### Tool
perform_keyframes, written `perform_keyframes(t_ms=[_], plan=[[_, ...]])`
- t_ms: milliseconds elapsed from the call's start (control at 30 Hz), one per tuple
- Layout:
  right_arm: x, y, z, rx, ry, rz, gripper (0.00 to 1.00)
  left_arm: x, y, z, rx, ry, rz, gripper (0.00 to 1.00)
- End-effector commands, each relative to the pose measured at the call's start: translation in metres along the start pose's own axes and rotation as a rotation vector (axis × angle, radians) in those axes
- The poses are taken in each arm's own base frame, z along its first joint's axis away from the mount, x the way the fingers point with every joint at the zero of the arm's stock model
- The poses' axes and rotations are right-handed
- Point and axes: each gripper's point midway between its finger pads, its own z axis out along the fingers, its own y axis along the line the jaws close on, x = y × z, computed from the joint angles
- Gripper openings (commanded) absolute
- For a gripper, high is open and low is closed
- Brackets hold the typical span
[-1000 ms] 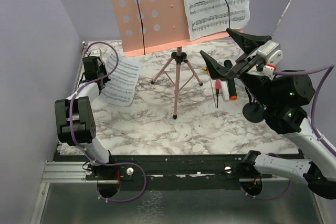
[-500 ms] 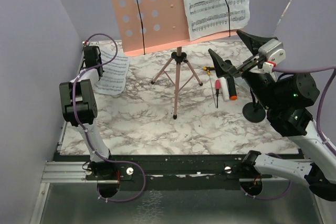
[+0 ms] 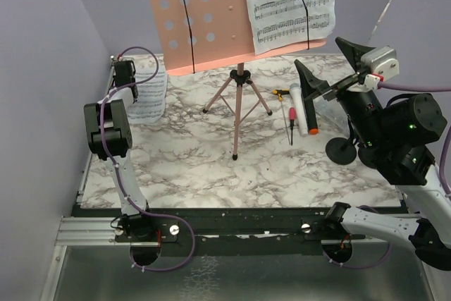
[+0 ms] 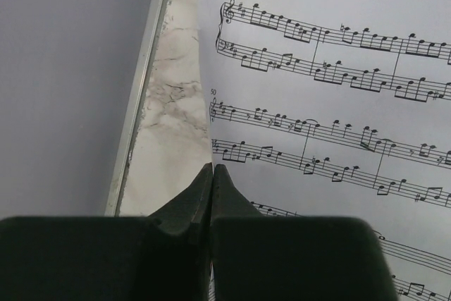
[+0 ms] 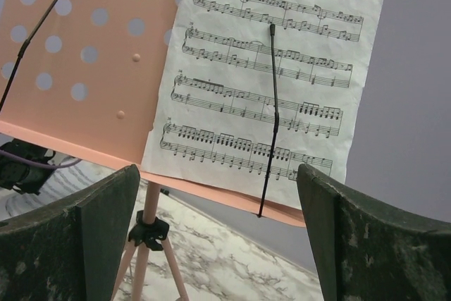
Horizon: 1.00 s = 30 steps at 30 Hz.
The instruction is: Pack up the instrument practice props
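Barely begun, I judge. The left gripper (image 4: pixel 212 168) has its jaws pinched on the edge of a loose sheet-music page (image 3: pixel 150 93) at ten o'clock on the desk (image 3: pixel 268 174). The right gripper (image 3: pixel 316 50) has its jaws wide and empty, facing the pink stand (image 3: pixel 194 19) at twelve, where a second page (image 3: pixel 289 5) is clipped. The white microphone (image 3: pixel 304 111) and the holder (image 3: pixel 341 151) lie unpacked near three.

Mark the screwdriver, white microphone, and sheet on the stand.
screwdriver (image 3: pixel 292 115), top view, red handle
white microphone (image 3: pixel 303 112), top view, white body
sheet on the stand (image 5: pixel 250 79), right wrist view, mid-page
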Motion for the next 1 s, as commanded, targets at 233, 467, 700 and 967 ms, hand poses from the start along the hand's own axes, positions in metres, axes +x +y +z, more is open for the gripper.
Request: perform_keyframes(t_ms=[233, 467, 700, 967], plan=[[0.001, -0.009, -0.004, 0.022, 0.048, -0.032, 0.96, -0.038, 0.023, -0.004, -0.004, -0.075, -0.008, 0.12], [0.001, -0.011, -0.005, 0.03, 0.065, -0.014, 0.96, -0.076, 0.036, -0.034, -0.009, -0.162, -0.068, 0.38], [0.008, -0.007, -0.003, 0.028, 0.111, 0.038, 0.96, -0.157, 0.067, -0.112, -0.003, -0.345, -0.185, 0.64], [0.017, -0.009, 0.009, 0.069, 0.216, 0.073, 0.96, -0.228, 0.084, -0.229, 0.148, -0.521, -0.36, 0.7]])
